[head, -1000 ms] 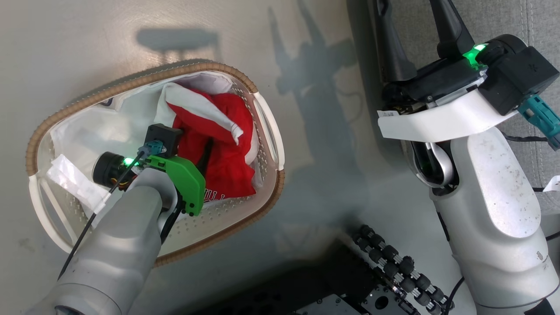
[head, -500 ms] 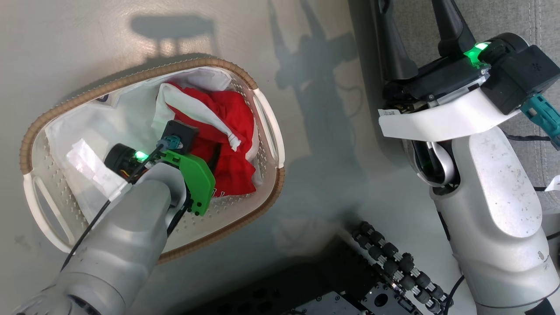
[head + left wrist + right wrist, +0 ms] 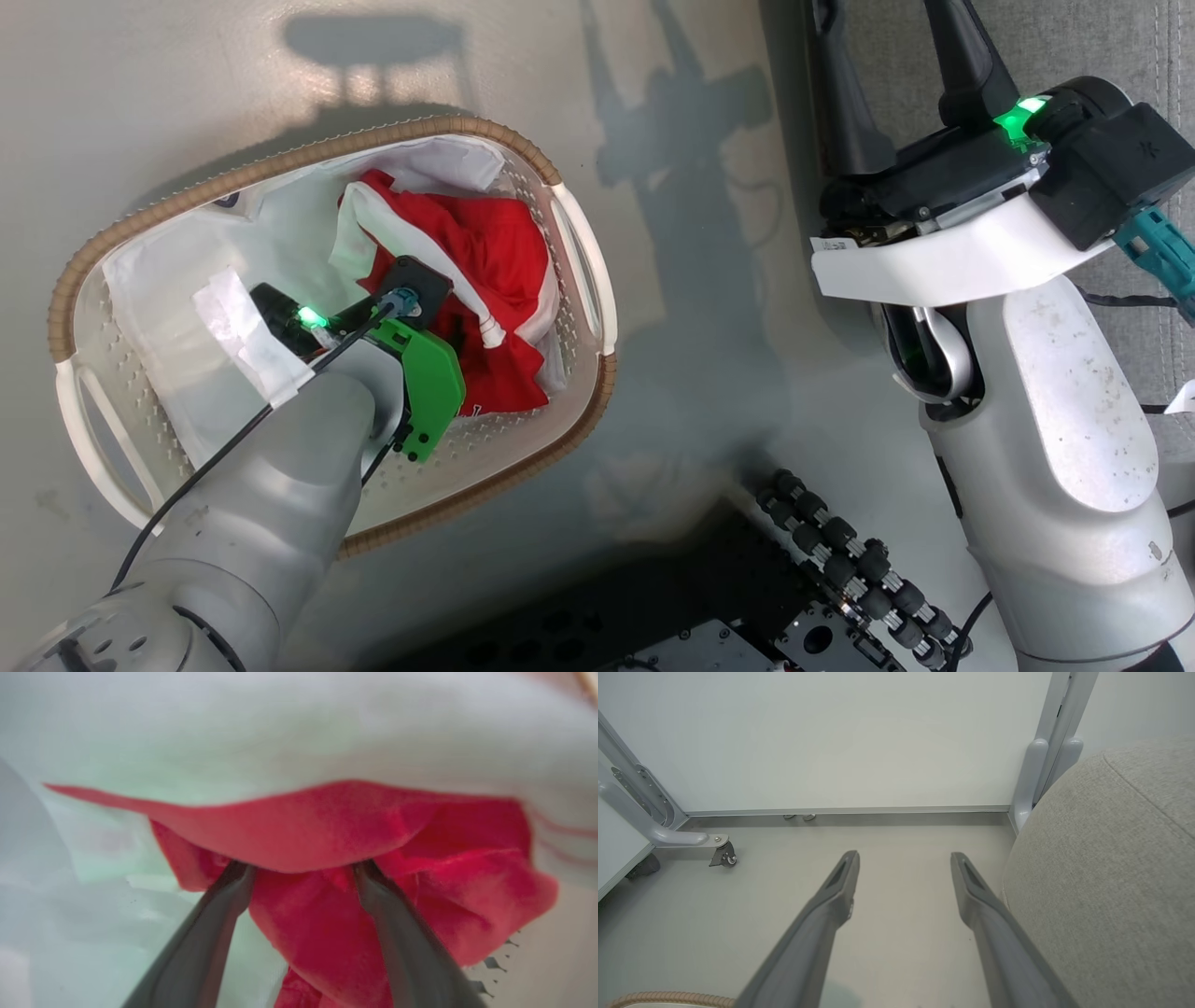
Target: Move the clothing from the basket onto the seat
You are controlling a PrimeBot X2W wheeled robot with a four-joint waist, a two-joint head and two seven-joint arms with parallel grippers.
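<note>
the left end effector [image 3: 302, 868], wide open and holding nothing, noses under a fold of the clothing [image 3: 495, 271] at the right end of the basket [image 3: 280, 168]. it should close on thick red fabric, not the white lining [image 3: 163, 285]. the right end effector [image 3: 904, 858] hangs open, empty, near the seat [image 3: 1101, 858].

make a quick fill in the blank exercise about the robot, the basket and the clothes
1. The soft clothing with white trim in the oval white perforated plastic basket is mostly ____.
2. The left gripper pokes its two long dark fingers into that clothing with jaws ____.
3. The right gripper, open, hangs beside the large rounded ____ fabric seat.
Missing words: red; open; grey.
</note>
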